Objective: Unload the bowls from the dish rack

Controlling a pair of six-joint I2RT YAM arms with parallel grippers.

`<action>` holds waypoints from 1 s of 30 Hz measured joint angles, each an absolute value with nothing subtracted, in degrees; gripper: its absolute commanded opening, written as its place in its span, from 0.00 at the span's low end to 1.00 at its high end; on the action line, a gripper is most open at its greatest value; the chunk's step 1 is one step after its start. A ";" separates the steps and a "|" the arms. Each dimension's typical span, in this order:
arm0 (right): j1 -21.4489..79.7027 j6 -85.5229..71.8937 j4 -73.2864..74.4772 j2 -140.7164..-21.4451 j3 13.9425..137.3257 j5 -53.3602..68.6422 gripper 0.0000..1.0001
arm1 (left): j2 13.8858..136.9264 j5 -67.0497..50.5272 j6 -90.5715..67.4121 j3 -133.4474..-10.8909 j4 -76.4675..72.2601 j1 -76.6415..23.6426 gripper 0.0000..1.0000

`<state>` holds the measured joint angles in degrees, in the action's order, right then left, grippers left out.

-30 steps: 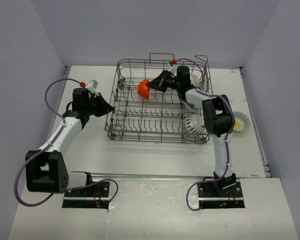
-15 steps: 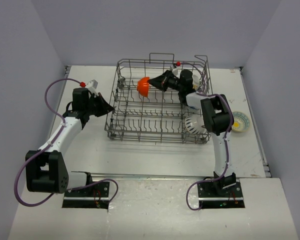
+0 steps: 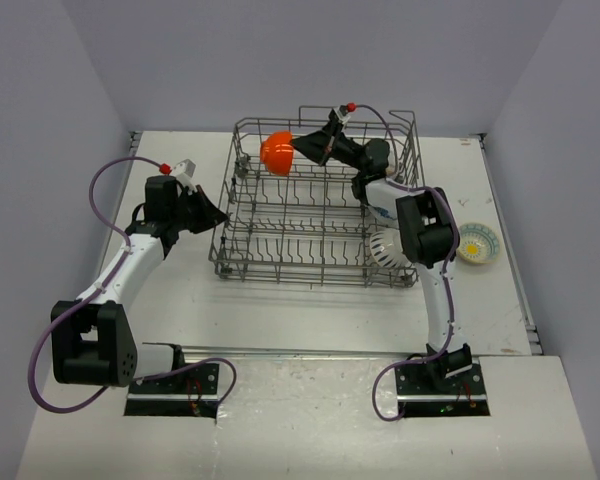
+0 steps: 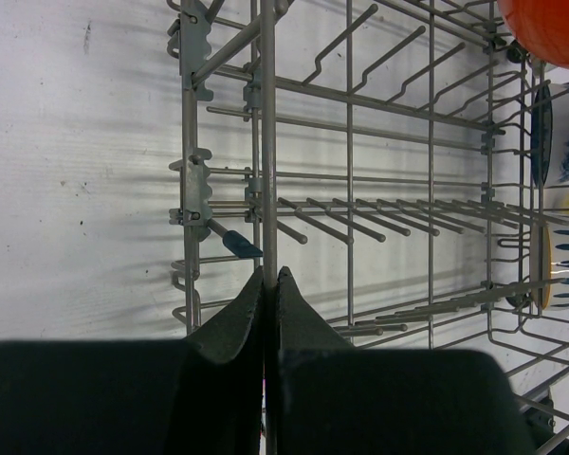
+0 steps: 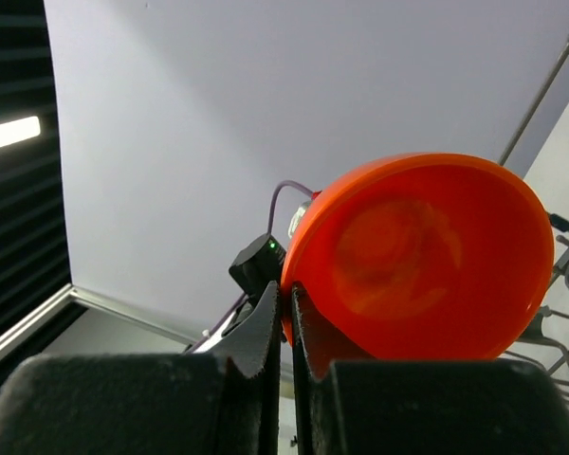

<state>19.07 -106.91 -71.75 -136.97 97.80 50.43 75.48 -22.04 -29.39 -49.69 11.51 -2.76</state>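
Observation:
The grey wire dish rack (image 3: 280,230) stands mid-table. My right gripper (image 3: 302,150) is shut on the rim of the orange bowl (image 3: 276,151) and holds it lifted above the rack's far left part; in the right wrist view the bowl (image 5: 417,256) shows right of centre, just above the fingers (image 5: 286,303). My left gripper (image 3: 217,216) is shut on the rack's left rim wire (image 4: 267,142). A dark-striped white bowl (image 3: 385,247) stands in the rack's right side. A blue-patterned bowl (image 4: 558,133) and a striped bowl (image 4: 564,263) show in the left wrist view.
A yellowish patterned bowl (image 3: 477,243) lies on the table right of the rack. The right arm reaches over the rack's right half. The table's raised edge runs along the right and back, with walls around.
My right gripper has raised the orange bowl up and to the left, out of the rack's tines. The left arm has not moved.

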 measured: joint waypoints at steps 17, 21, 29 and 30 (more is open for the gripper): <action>19.05 -85.58 -49.32 -119.98 92.31 62.41 0.00 | 75.53 -22.04 -29.41 -49.69 11.44 -2.76 0.00; 19.07 -73.12 -34.76 -114.50 94.13 62.74 0.00 | 75.53 -22.04 -29.41 -49.69 11.44 -2.76 0.00; 18.74 -44.29 3.25 -108.01 99.48 49.34 0.00 | 75.53 -22.04 -29.45 -49.69 11.42 -2.76 0.00; 18.59 -42.17 6.00 -107.04 99.33 47.05 0.00 | 75.53 -22.04 -29.45 -49.69 11.42 -2.76 0.00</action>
